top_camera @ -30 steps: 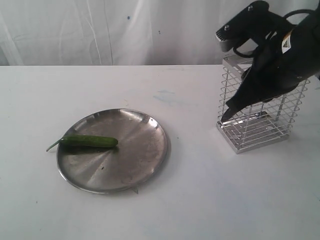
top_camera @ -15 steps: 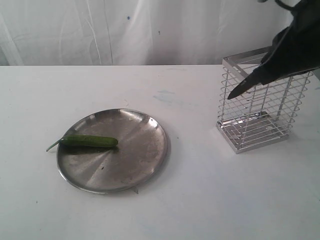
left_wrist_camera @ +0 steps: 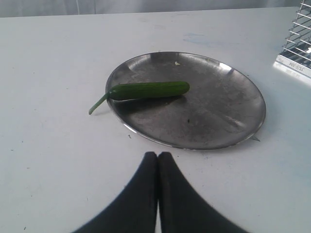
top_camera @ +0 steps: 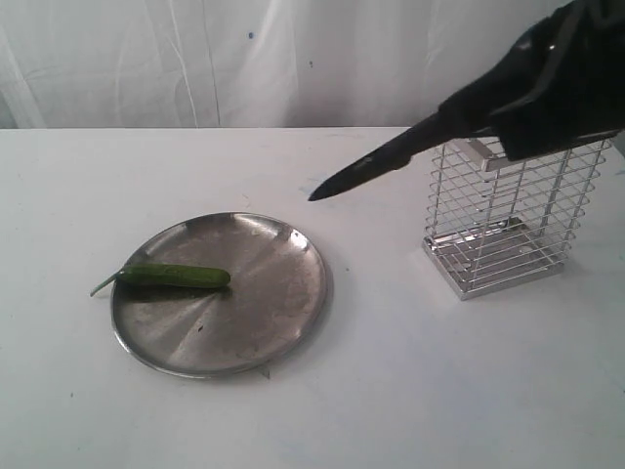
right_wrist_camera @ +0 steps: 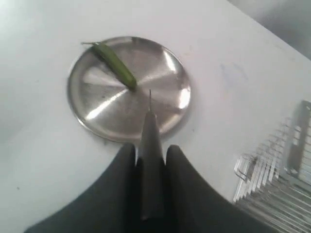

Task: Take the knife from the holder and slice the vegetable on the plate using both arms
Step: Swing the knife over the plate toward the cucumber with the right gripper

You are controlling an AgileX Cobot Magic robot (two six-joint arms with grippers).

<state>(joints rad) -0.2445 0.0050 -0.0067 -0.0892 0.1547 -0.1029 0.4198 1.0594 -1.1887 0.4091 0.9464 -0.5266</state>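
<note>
Gripping the knife (top_camera: pixel 376 166) by its handle, the right claw (top_camera: pixel 459 115) sits at the upper right of the exterior view, above and in front of the holder (top_camera: pixel 508 215). The dark blade slants down and to the left, its tip hanging in the air over bare bench (top_camera: pixel 410 371), between the holder and the plate (top_camera: pixel 264 322) and clear of both. In the right wrist view the knife (right_wrist_camera: pixel 149 145) is pinched between the two black fingers (right_wrist_camera: pixel 119 179) of the right claw (right_wrist_camera: pixel 150 160), with the blade pointing toward the plate (right_wrist_camera: pixel 165 97) and the vegetable (right_wrist_camera: pixel 115 63); part of the wire holder (right_wrist_camera: pixel 277 189) shows at that frame's lower right.

The plate lies left of centre in the exterior view. The vegetable (top_camera: pixel 174 277) rests on its left part, lying roughly level across the frame, with its thin pale stem poking over the rim onto the bench.

The left claw (left_wrist_camera: pixel 158 160) appears only in the left wrist view, at the bottom centre of the frame. Its fingers (left_wrist_camera: pixel 143 194) are pressed together with nothing between them, and it is held above the bench, well short of the near rim of the plate (left_wrist_camera: pixel 233 126). The vegetable (left_wrist_camera: pixel 146 90) lies across the far left side of the plate there, and a corner of the holder (left_wrist_camera: pixel 297 43) shows at the upper right edge.
</note>
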